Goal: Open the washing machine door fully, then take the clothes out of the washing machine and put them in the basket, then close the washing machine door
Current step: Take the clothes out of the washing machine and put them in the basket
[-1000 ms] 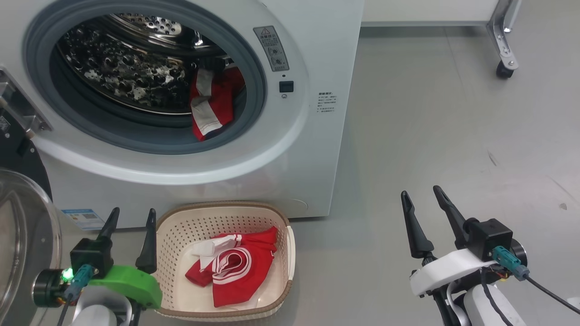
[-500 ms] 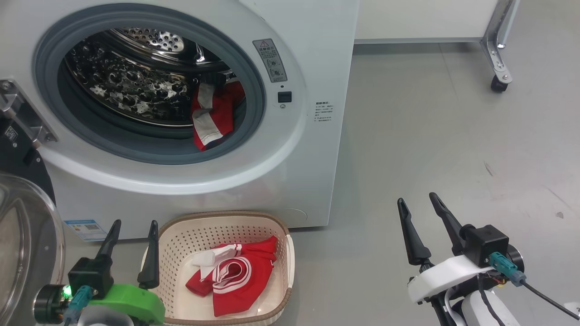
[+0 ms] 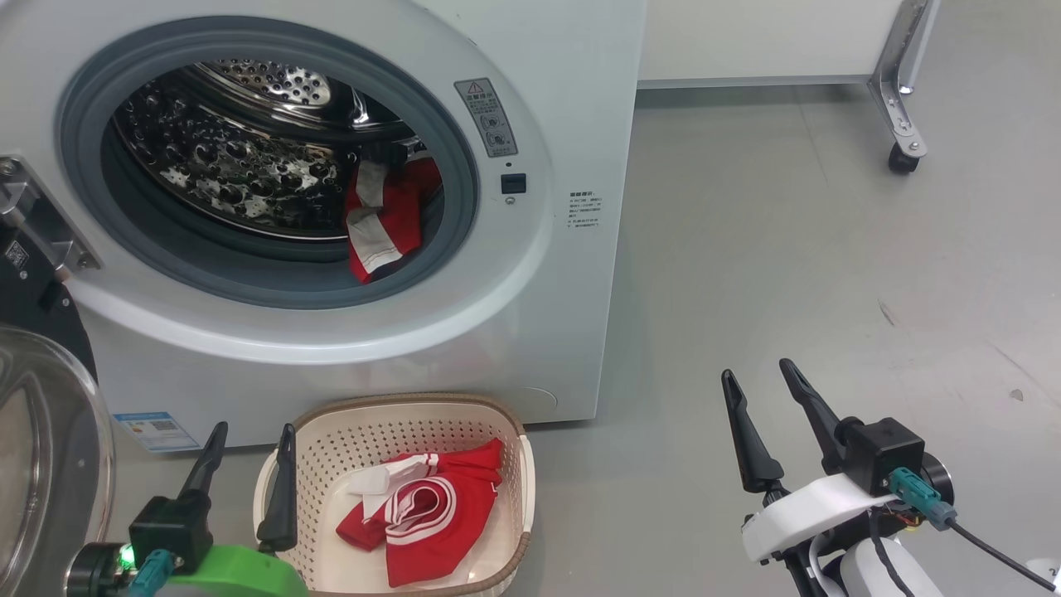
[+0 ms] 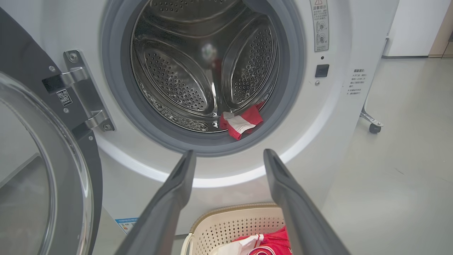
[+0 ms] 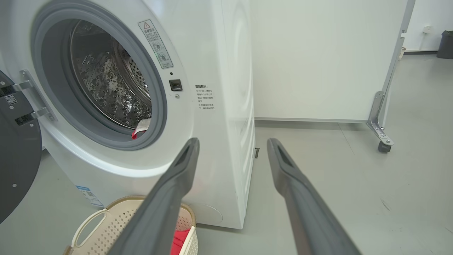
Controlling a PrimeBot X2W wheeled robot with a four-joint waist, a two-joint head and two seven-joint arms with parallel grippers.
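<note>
The white washing machine stands open, its door swung out to the left, glass bowl facing me. A red and white garment lies at the drum's front right, seen in the left wrist view as clothes on the gasket lip. The cream basket sits on the floor below the opening, with red and white clothes in it. My left gripper hovers open at the basket's left rim, empty. My right gripper stands open over bare floor to the right, empty.
A white panel on a castor leg stands at the back right. Grey floor stretches right of the machine. The door's hinge bracket juts out at the opening's left.
The head view has shifted: the machine and basket sit lower and further left in the picture. Both grippers stay open and empty, showing slightly lower in view.
</note>
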